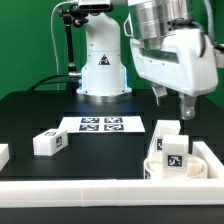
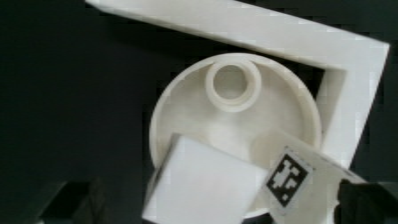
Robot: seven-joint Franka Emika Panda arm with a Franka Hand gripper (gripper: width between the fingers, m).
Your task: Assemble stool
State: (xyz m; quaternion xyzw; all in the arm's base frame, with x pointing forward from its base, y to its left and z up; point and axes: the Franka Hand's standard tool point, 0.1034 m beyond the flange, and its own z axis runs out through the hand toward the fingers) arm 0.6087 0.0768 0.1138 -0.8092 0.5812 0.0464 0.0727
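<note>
The white round seat (image 2: pixel 205 120) lies flat in the corner of a white wall (image 2: pixel 285 40), with a round socket (image 2: pixel 235 82) facing up. In the exterior view only its edge (image 1: pixel 150 168) shows. A white leg (image 2: pixel 222 185) with a tag stands on the seat, near its rim; it also shows in the exterior view (image 1: pixel 173 152). My gripper (image 1: pixel 185 106) hangs just above this leg. In the wrist view my gripper (image 2: pixel 217 208) is open, a dark finger (image 2: pixel 71 205) on each side of the leg, not touching it. Another leg (image 1: pixel 50 142) lies on the table at the exterior view's left.
The marker board (image 1: pixel 100 124) lies in front of the robot base (image 1: pixel 103 70). The white wall (image 1: pixel 90 190) runs along the front and up the exterior view's right. A further white block (image 1: pixel 3 153) shows at the left edge, and one (image 1: pixel 166 128) stands behind the leg.
</note>
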